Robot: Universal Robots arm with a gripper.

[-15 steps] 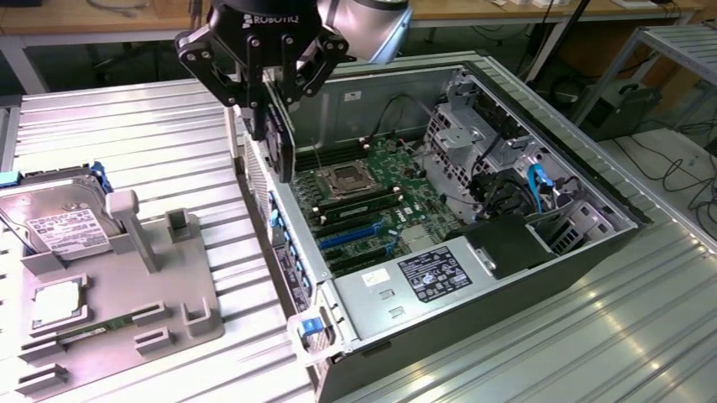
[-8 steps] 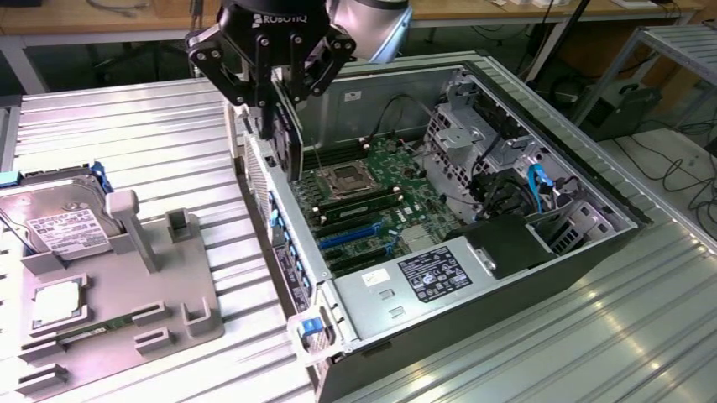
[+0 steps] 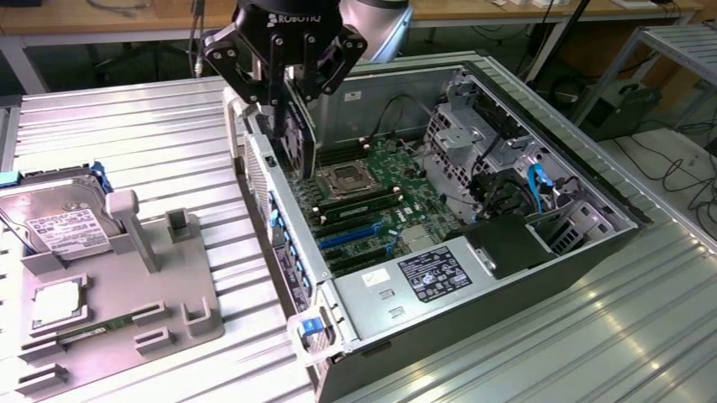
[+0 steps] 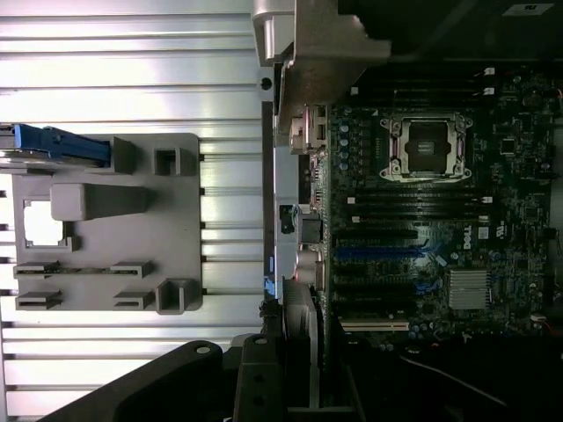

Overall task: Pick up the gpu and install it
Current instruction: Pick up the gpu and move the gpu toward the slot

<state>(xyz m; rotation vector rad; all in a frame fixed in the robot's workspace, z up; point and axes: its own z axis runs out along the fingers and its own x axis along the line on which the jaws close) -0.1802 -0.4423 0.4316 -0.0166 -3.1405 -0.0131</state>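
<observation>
Jaws: clamped on gpu (image 3: pixel 294 134), thin dark slab, upright over the metal case (image 3: pixel 605 239) edge.
Wrist view: gpu (image 4: pixel 303 338) edge-on beside green motherboard (image 4: pixel 440 220).

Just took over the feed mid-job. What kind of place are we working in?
Probably a robotics lab bench set up for PC assembly: an open computer case lies on a ribbed metal table, a grey fixture tray beside it holds a hard drive, and wooden desks stand behind.
</observation>
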